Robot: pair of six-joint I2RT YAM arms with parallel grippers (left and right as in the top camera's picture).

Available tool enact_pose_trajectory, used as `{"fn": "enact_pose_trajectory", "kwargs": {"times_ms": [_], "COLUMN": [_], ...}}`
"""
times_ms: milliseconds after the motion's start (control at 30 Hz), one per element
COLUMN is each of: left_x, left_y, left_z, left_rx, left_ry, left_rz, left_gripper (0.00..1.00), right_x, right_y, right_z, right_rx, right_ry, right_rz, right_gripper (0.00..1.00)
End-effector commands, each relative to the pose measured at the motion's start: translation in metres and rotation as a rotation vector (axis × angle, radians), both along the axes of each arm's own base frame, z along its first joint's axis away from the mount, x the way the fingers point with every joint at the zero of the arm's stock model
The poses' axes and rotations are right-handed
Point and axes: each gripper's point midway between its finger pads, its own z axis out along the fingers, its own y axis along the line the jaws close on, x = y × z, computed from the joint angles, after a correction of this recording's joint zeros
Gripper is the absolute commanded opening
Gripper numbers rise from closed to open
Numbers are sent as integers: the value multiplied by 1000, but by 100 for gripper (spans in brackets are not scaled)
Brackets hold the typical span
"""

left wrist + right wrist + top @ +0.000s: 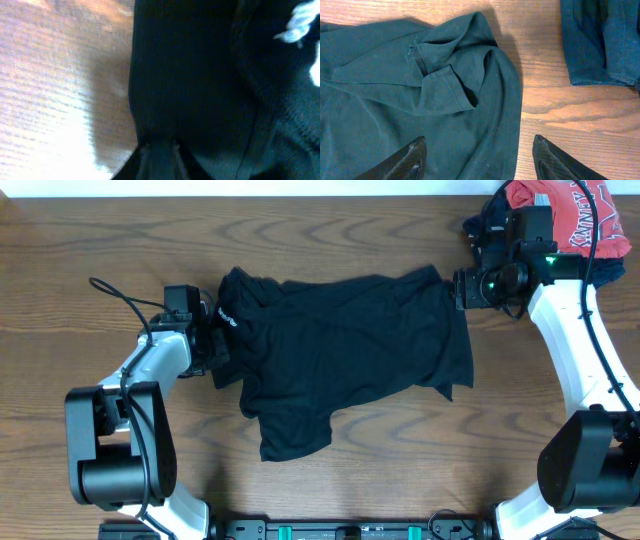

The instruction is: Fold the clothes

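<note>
The black shirt (340, 350) lies rumpled across the middle of the wooden table, neck to the left, with its small white tag (224, 320) showing. My left gripper (215, 345) is at the shirt's left edge by the neck. In the left wrist view the black fabric (200, 75) fills the right part of the frame, the tag (300, 20) shows at top right, and the fingers (160, 155) look closed on the cloth. My right gripper (462, 288) is at the shirt's upper right corner. It is open (479, 160), its fingers straddling the shirt's edge (470, 65) well above the table.
A red shirt with white lettering (570, 215) and dark navy garments (490, 220) are piled at the back right corner. The navy cloth (595, 40) lies close to the right gripper. Bare wood (100, 240) shows left of the shirt and in front of it.
</note>
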Motion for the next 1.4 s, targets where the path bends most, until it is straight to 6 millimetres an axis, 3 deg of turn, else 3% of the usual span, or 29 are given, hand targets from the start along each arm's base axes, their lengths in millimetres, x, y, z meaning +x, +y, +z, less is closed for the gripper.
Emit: {"fn": "enact_pose_trajectory", "kwargs": {"times_ms": [0,200,367,667,933,1033,1167,1233,1367], "left_x": [-19,-19,-19,0,24,30,40,42,30], "left_y": [-2,1,30,84,109,107,84,65,36], "left_z": [-20,-25,-24,-12,4,12,40,63,124], "left_rx": [-7,6,162,260,287,283,200,133,48], "left_ry": [48,30,32,-78,-205,-224,-271,-309,-409], "left_rz": [12,15,69,189,233,230,171,124,65], "left_gripper": [13,6,6,6,6,6,6,6,7], "right_x": [-1,-1,-1,-1,1,1,1,0,-6], "right_y": [1,1,1,2,2,2,2,3,8], "right_z": [-2,-2,-2,-2,-1,-1,-1,-1,6], "right_rx": [11,11,11,18,18,18,19,24,61], "right_ry": [9,10,10,8,1,1,1,1,13], "right_rz": [-7,-7,-7,-4,-4,-4,-4,-2,-6], "right_gripper": [66,66,66,66,67,68,69,68,83]}}
